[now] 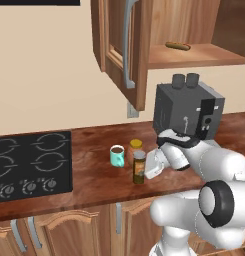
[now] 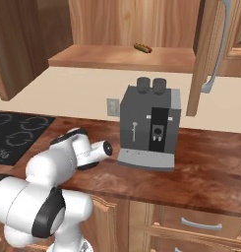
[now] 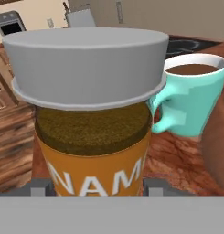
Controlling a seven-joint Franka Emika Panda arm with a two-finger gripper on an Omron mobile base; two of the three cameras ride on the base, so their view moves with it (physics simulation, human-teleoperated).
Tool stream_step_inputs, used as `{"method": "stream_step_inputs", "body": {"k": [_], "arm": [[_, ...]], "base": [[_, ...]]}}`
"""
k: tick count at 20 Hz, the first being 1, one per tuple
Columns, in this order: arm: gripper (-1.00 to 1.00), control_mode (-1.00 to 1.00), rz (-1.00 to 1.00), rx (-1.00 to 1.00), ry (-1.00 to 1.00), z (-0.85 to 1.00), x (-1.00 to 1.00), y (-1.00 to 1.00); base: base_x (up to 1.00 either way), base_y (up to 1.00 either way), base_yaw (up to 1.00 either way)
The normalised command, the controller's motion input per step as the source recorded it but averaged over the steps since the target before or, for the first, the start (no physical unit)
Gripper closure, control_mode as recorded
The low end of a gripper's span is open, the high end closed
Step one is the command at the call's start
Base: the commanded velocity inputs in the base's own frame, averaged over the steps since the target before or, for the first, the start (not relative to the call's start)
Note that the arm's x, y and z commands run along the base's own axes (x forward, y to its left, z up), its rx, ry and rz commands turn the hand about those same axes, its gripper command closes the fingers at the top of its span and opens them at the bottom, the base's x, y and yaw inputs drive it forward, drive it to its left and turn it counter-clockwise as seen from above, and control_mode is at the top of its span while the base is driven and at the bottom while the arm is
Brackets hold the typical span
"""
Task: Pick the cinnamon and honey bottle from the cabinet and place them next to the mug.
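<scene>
The tool, mostly hidden behind the slim grey-capped cinnamon, pinches it upright on the wooden bench beside the teal mug.

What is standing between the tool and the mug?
The cinnamon stands between the tool and the teal mug; the left base view shows it.

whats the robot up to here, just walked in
The arm is down at the counter with its pincer around the cinnamon, which stands upright beside the teal mug. The honey bottle already stands just behind it, also by the mug. The cabinet door hangs open, with a small brown item on its shelf. Whether the pincer is gripping the cinnamon isn't clear.
</scene>
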Motion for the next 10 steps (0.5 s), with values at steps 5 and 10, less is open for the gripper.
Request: {"method": "stream_step_inputs", "body": {"k": [5,10], "arm": [[1.0,-1.0,0.0,0.0,-0.1,0.0,0.0,0.09],[1.0,-1.0,0.0,-0.01,-0.07,-0.01,0.12,0.12]], "base": [[0.0,0.0,0.0],[0.0,0.0,0.0]]}}
